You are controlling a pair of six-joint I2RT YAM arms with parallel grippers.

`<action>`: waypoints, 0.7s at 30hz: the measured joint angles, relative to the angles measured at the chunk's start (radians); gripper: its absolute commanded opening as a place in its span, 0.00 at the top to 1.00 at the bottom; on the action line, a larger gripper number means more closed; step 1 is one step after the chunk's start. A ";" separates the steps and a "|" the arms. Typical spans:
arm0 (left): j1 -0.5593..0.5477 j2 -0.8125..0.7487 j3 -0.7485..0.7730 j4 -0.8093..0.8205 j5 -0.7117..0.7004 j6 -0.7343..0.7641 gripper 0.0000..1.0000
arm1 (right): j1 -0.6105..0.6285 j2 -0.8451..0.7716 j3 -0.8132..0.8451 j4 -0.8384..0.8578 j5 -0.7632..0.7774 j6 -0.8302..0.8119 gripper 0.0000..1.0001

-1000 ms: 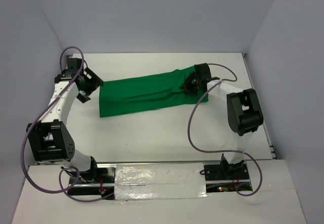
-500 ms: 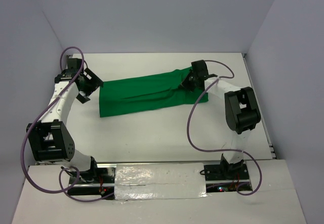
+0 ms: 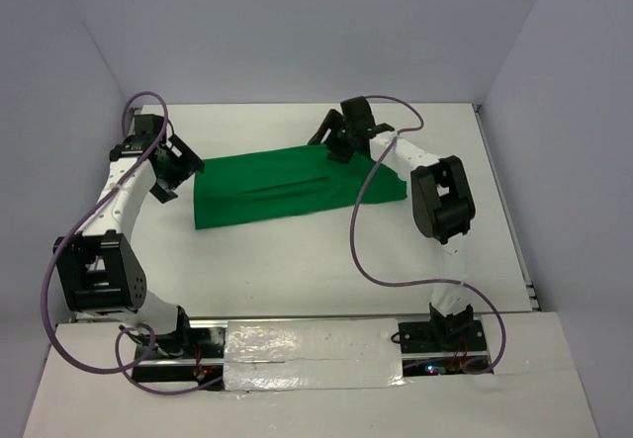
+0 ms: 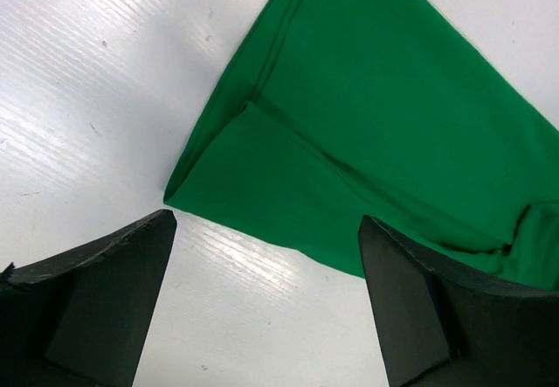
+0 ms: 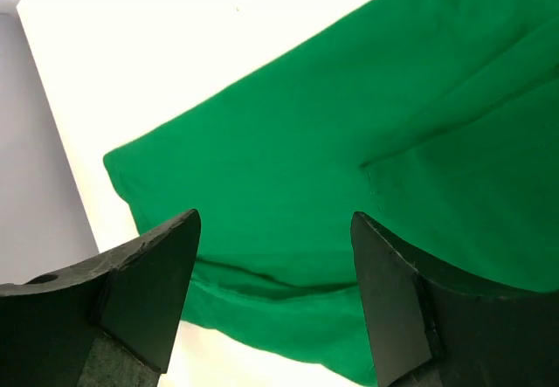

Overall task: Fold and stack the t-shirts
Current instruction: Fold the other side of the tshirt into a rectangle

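Right gripper (image 3: pixel 331 143): I swung it left from the shirt's (image 3: pixel 277 189) right end to its far edge, released. Left gripper (image 3: pixel 186 169) stayed released at the left end. Shirt lay flat on the table (image 3: pixel 297 260).

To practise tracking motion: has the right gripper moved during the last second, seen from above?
Yes. The right gripper has shifted left and toward the back wall, away from the table's right edge, to the shirt's far edge.

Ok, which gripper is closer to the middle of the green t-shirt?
Right. The right gripper is open above the t-shirt's far edge, just right of its middle; the left gripper is open out at its left end.
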 measured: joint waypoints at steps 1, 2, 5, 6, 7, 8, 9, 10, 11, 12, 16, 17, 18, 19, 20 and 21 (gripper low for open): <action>-0.004 0.005 0.000 0.000 0.001 0.002 0.01 | 0.001 -0.005 0.000 -0.006 0.000 -0.005 0.29; -0.010 0.014 0.000 0.001 0.001 0.004 0.01 | 0.000 -0.014 -0.006 -0.012 0.002 -0.009 0.34; -0.044 0.064 0.022 -0.005 -0.010 0.023 0.01 | -0.019 -0.119 -0.121 -0.019 0.020 -0.027 0.61; -0.064 0.099 0.049 -0.021 -0.020 0.027 0.01 | -0.035 -0.187 -0.201 0.007 0.025 -0.031 0.75; -0.090 0.143 0.088 -0.034 -0.037 0.031 0.01 | -0.052 -0.269 -0.289 0.017 0.029 -0.033 0.82; -0.115 0.193 0.138 -0.047 -0.053 0.035 0.01 | -0.079 -0.367 -0.399 0.035 0.032 -0.029 0.92; -0.143 0.244 0.186 -0.049 -0.068 0.045 0.01 | -0.110 -0.457 -0.486 0.032 0.035 -0.026 0.96; -0.171 0.299 0.237 -0.053 -0.085 0.048 0.02 | -0.146 -0.545 -0.570 0.047 0.034 -0.018 0.99; -0.189 0.345 0.278 -0.055 -0.095 0.050 0.02 | -0.181 -0.615 -0.641 0.063 0.038 -0.014 1.00; -0.210 0.393 0.317 -0.051 -0.100 0.050 0.02 | -0.215 -0.672 -0.710 0.085 0.041 -0.011 1.00; -0.240 0.549 0.428 -0.071 -0.117 0.051 0.01 | -0.270 -0.742 -0.921 0.131 0.026 0.016 0.90; -0.238 0.586 0.462 -0.090 -0.128 0.051 0.01 | -0.270 -0.728 -0.956 0.131 0.019 0.026 0.85; -0.235 0.620 0.490 -0.098 -0.140 0.051 0.01 | -0.270 -0.711 -0.982 0.128 0.012 0.036 0.80; -0.231 0.650 0.514 -0.107 -0.152 0.053 0.01 | -0.270 -0.689 -0.999 0.127 0.007 0.045 0.79; -0.228 0.677 0.533 -0.111 -0.164 0.053 0.01 | -0.270 -0.661 -1.002 0.127 0.002 0.055 0.77; -0.225 0.696 0.540 -0.113 -0.174 0.053 0.01 | -0.270 -0.631 -0.999 0.138 -0.001 0.064 0.76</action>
